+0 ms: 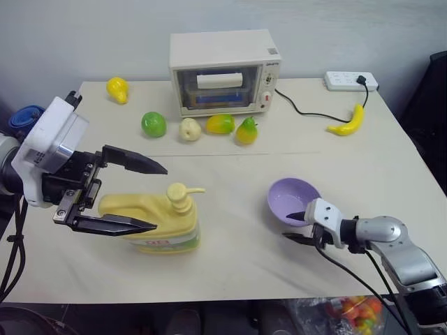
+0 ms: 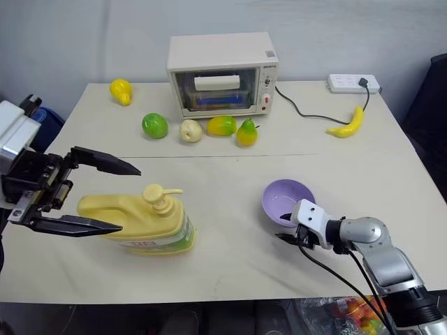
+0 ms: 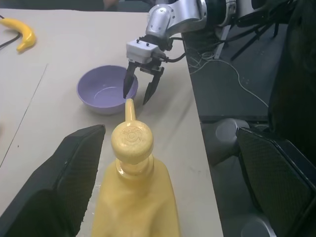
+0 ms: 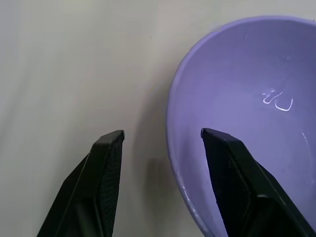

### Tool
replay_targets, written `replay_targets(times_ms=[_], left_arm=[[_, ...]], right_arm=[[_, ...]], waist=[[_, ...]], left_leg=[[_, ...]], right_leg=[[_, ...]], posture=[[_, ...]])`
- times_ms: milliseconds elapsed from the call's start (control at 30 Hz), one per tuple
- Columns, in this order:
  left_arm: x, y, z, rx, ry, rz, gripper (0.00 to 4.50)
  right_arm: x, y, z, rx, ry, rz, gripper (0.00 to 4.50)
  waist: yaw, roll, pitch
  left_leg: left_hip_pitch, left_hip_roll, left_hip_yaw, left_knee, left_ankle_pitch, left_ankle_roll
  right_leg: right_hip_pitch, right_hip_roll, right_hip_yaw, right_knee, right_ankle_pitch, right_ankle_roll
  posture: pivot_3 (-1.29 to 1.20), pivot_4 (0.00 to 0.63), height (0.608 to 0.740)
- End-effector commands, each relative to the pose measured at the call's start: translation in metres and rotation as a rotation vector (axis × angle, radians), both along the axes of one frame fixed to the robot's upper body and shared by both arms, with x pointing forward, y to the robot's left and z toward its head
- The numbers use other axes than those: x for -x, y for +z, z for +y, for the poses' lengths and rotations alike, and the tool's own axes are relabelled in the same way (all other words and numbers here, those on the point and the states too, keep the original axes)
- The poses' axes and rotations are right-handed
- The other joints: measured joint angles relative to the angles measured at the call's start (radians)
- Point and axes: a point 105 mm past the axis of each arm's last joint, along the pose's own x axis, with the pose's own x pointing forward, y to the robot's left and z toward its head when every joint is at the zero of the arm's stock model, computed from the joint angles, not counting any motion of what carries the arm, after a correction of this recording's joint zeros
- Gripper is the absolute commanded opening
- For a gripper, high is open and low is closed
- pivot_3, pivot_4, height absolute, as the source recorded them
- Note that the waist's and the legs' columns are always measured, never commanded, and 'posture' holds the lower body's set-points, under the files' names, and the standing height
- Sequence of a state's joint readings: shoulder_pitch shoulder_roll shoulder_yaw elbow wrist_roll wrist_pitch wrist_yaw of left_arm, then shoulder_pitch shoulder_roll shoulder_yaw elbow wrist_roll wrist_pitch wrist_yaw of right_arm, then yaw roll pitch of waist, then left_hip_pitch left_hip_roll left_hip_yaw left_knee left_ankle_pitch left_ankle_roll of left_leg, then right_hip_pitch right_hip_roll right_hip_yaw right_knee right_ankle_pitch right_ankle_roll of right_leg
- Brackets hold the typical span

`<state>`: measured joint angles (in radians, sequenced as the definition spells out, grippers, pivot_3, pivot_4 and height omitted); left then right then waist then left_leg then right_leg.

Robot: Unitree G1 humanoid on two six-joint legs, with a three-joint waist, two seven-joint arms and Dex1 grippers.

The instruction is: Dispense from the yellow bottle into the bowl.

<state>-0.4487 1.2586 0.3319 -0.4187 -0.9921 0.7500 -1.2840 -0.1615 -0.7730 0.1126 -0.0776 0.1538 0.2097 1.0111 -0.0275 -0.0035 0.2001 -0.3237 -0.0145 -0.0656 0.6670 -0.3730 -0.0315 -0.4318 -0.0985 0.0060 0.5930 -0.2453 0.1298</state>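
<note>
Lower left on the table, the yellow bottle sits below the left gripper's released jaws, ready for holding. Lower right, the right gripper straddles the bowl's near rim, jaws parted, likely to steady it.

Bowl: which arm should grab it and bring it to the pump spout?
Right. The right gripper already has its open fingers straddling the bowl rim; the left gripper is open above the yellow bottle.
</note>
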Motion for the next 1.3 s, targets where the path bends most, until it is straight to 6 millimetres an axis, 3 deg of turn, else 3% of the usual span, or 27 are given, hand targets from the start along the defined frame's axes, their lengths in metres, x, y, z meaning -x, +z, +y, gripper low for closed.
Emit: replay_targets(times_ms=[33,100,300,633,767,900,1033,1200,1300], left_arm=[[0.002,0.004,-0.001,-0.011,-0.011,-0.031,4.50],[0.002,0.003,0.000,-0.016,-0.010,-0.031,4.50],[0.002,0.002,-0.001,-0.017,-0.008,-0.032,4.50],[-0.005,-0.001,0.000,-0.008,0.007,-0.038,4.50],[-0.013,0.008,0.001,0.029,0.024,-0.052,4.50],[-0.021,0.021,-0.001,0.090,0.034,-0.071,4.50],[-0.014,0.024,0.004,0.082,-0.011,-0.015,3.64],[-0.022,0.023,0.010,0.056,0.008,-0.041,2.06],[-0.025,0.026,0.005,0.090,-0.002,-0.049,1.16]], right_arm=[[-0.004,0.004,0.001,0.007,0.011,-0.042,2.40],[-0.005,0.004,0.000,0.007,0.009,-0.047,2.05],[-0.007,0.004,0.000,0.010,0.013,-0.055,0.08],[-0.001,0.009,-0.003,0.097,0.113,-0.086,0.03],[0.003,0.023,-0.005,0.155,0.201,-0.115,0.03],[0.011,0.044,0.006,0.184,0.343,-0.143,0.03],[0.024,0.075,0.034,0.203,0.551,-0.174,0.00],[0.035,0.104,0.070,0.181,0.741,-0.179,0.00],[0.033,0.113,0.087,0.180,0.804,-0.189,0.00]], waist=[[0.000,0.000,0.000],[0.000,0.000,0.000],[-0.001,0.000,0.000],[0.000,-0.002,-0.001],[0.000,-0.002,-0.001],[-0.002,-0.002,-0.001],[-0.008,-0.001,0.000],[-0.001,-0.002,0.000],[0.000,-0.002,0.000]], left_leg=[[0.000,0.000,0.000,0.000,0.000,0.000],[0.000,0.000,0.000,0.000,0.000,0.000],[0.000,0.000,0.000,0.000,0.000,0.000],[0.002,0.001,0.000,0.001,0.000,0.000],[0.001,0.001,0.000,0.001,0.000,0.000],[0.001,0.001,0.000,0.002,0.000,0.000],[0.001,0.001,0.001,0.002,0.000,0.000],[-0.002,0.002,0.001,0.003,0.001,-0.001],[-0.013,0.001,0.000,0.014,0.000,-0.002]], right_leg=[[0.000,0.000,0.000,0.000,0.000,0.000],[0.000,0.000,0.000,0.000,0.000,0.000],[0.000,0.000,0.000,0.000,0.000,0.000],[0.001,0.001,0.001,0.000,0.000,0.000],[0.000,0.001,0.001,0.000,0.000,0.000],[0.000,0.001,0.001,0.000,0.000,0.000],[-0.001,0.002,0.001,0.005,0.000,0.000],[-0.005,0.002,0.001,0.008,0.000,0.000],[-0.013,0.002,0.000,0.013,0.000,0.000]], posture=[[0.00,0.150,0.740],[0.00,0.150,0.740],[0.00,0.150,0.740],[0.00,0.150,0.740],[0.00,0.150,0.740],[0.00,0.150,0.740],[0.00,0.150,0.740],[0.00,0.150,0.740],[0.00,0.150,0.740]])
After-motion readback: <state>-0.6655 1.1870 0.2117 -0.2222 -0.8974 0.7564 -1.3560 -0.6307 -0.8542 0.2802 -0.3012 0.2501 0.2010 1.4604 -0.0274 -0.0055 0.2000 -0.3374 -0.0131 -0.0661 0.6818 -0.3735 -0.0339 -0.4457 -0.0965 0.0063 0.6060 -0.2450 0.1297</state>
